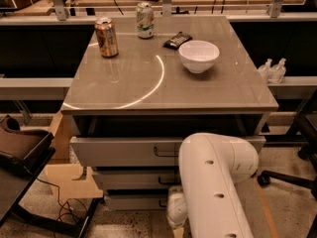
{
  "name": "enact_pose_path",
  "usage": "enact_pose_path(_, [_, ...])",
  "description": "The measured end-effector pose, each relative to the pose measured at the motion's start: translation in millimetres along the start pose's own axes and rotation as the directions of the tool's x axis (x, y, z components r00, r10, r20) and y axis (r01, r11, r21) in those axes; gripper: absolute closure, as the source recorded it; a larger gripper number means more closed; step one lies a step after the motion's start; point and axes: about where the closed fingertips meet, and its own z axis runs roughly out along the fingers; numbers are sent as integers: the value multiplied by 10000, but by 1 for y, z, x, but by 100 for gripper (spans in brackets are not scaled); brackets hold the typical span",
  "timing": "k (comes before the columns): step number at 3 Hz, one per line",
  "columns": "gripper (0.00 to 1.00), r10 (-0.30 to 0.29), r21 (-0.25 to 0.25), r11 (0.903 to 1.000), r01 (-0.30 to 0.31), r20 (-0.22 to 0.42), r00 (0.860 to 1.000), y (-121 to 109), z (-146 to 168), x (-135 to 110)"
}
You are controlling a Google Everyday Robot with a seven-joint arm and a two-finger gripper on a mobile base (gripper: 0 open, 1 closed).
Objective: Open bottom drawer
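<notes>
The grey cabinet (168,90) has three drawer fronts stacked under its top. The bottom drawer (131,201) is the lowest and narrowest-looking front, with a small dark loop handle (161,203) at its right visible end. It looks shut. My white arm (215,182) reaches down in front of the cabinet and hides the right part of all three fronts. My gripper (174,211) is low at the arm's end, right beside the bottom drawer's handle, mostly hidden by the wrist.
On the cabinet top stand a brown can (107,36), a green-white can (144,20), a dark packet (177,39) and a white bowl (198,56). A cardboard box (69,180) and a dark seat (22,150) are at the left. A chair base (290,175) is at the right.
</notes>
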Motion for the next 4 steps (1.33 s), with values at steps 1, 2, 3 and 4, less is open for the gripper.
enact_pose_path(1, [43,18,-30,10000,-18,-10,10000,0,0,0])
enact_pose_path(2, [64,18,-31,10000,-18,-10,10000,0,-2,0])
enact_pose_path(3, [88,17,-30,10000,-17,-10,10000,0,-3,0])
enact_pose_path(4, [100,17,-31,10000,-17,-10,10000,0,-3,-2])
